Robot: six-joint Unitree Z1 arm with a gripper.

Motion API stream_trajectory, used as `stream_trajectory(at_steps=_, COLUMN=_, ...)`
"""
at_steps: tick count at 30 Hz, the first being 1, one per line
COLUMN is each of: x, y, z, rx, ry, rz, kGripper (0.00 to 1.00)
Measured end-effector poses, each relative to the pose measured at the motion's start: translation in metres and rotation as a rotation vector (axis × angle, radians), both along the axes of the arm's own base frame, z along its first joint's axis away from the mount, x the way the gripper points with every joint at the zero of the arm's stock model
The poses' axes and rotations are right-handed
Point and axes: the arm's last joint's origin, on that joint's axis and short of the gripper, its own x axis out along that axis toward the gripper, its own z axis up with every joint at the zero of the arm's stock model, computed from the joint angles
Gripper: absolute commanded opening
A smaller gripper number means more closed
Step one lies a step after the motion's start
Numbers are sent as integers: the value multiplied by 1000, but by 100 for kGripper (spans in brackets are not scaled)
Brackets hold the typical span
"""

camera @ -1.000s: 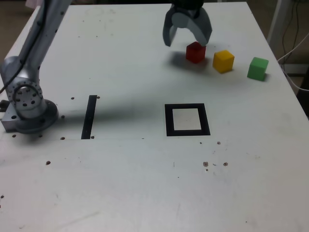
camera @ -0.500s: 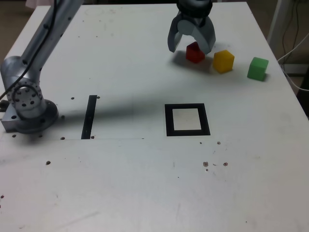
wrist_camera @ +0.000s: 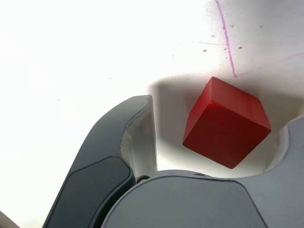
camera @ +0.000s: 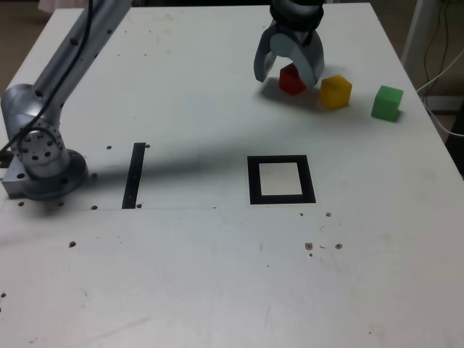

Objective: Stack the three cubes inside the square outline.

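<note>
Straddling red cube (wrist_camera: 226, 124) (wrist view), jaws seemingly untouching.

Red cube (camera: 291, 80), yellow cube (camera: 336, 92), green cube (camera: 387, 103), plain matte, upper right of exterior view. Square outline (camera: 281, 180) black with white centre, mid-frame. Black strip (camera: 134, 175) left of it. Counter (camera: 217, 275) white, dark specks. Arm (camera: 43, 123) silver-grey; jaws grey.

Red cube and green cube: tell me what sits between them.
In the exterior view, the yellow cube sits between the red cube and the green cube, apart from both on the table.
</note>
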Motion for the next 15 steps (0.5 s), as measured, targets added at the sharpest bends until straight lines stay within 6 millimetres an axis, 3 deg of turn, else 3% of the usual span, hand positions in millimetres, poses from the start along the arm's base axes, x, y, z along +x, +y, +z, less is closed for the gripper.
stream_trajectory(at_steps=15, x=5, y=2, z=-4, rx=-14, ry=22, rz=2, kGripper=51)
